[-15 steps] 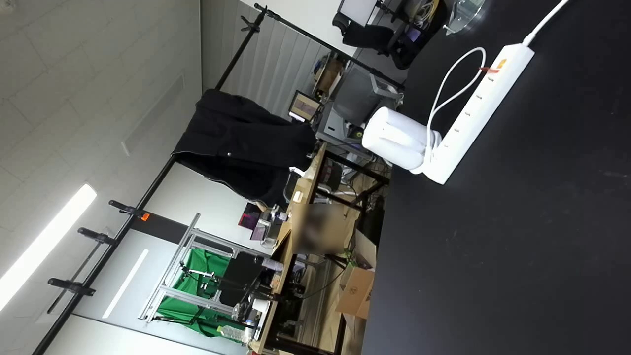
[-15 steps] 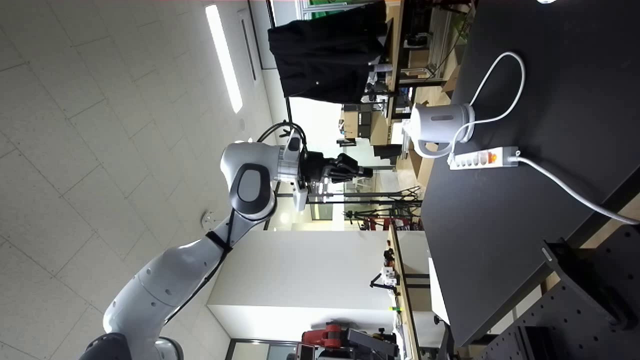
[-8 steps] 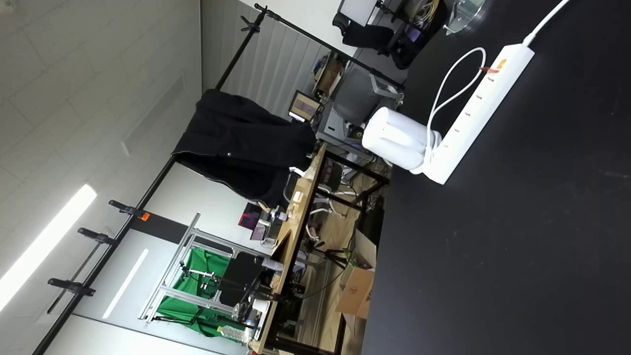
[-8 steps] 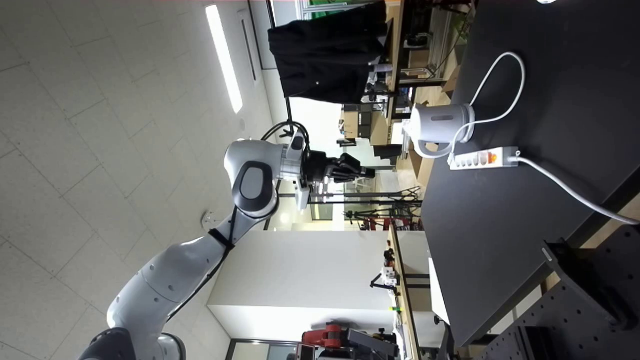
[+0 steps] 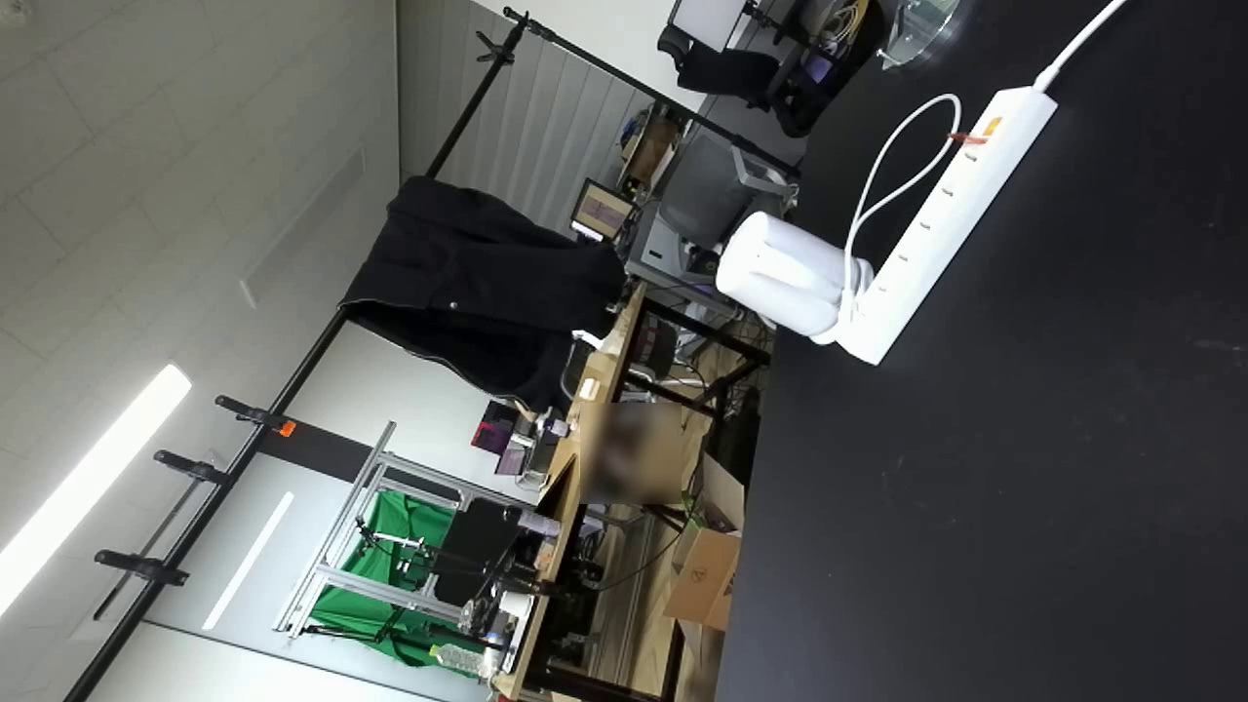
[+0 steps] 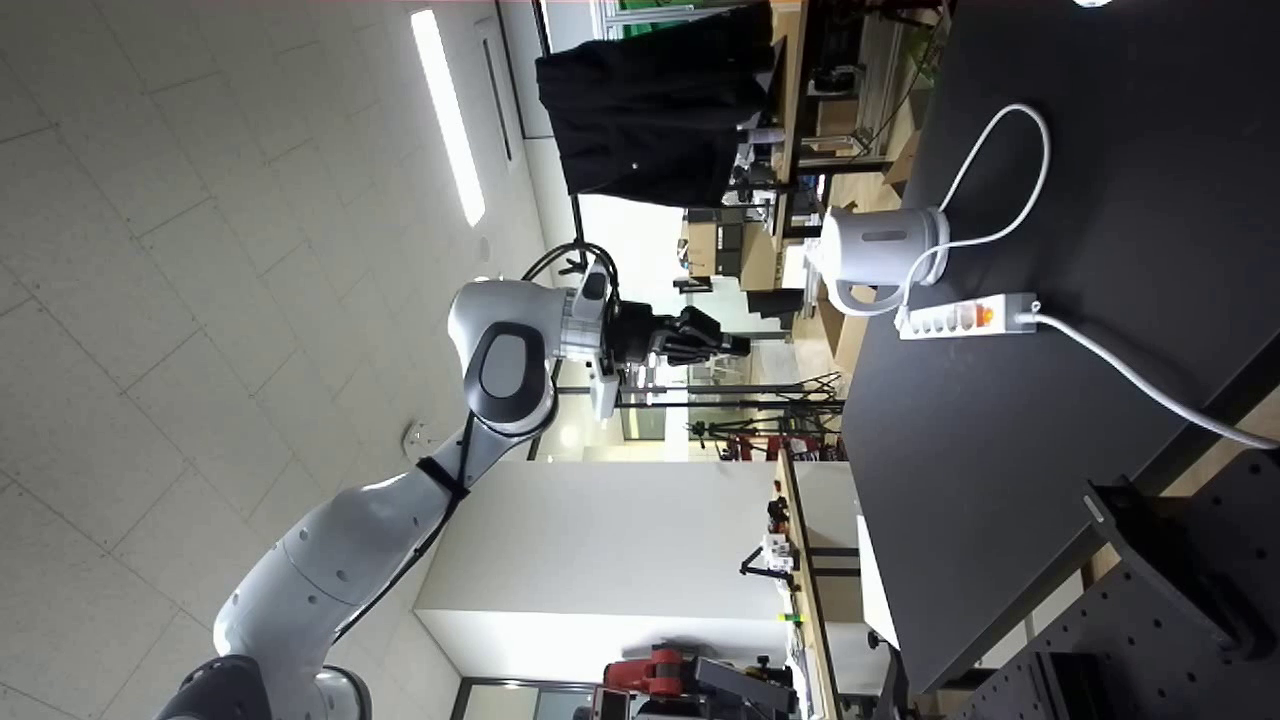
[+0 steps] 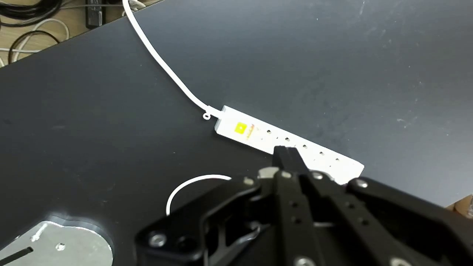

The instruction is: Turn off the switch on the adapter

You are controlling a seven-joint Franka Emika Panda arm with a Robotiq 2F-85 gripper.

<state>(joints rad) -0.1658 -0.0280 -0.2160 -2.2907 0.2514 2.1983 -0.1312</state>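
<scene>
"Close to the wrist camera, what is there?"

"A black gripper (image 7: 286, 150), narrow, its two tips meeting. Beyond them a long white power strip (image 7: 295, 142) lies flat on a black table (image 7: 332, 74), one part hidden behind the gripper."

"Are they touching?"

"They are apart: in an exterior view the robot arm (image 6: 350, 545) holds the gripper well above the table."

"Where is the switch (image 7: 240, 128)?"

"On top of the strip, at the end where a thick white cord (image 7: 159, 61) enters. It shows yellow from the wrist, orange in both exterior views. Whether it is on, I cannot tell."

"And the strip's opposite end?"

"A white plug (image 5: 846, 307) sits there. Near it, in both exterior views, stands an upright white kettle (image 6: 885, 262) with a thin lead (image 6: 1046, 152) looping beside it."

"Farther off?"

"A black garment (image 5: 487, 273) hangs from a black pole (image 5: 312, 361)."
</scene>
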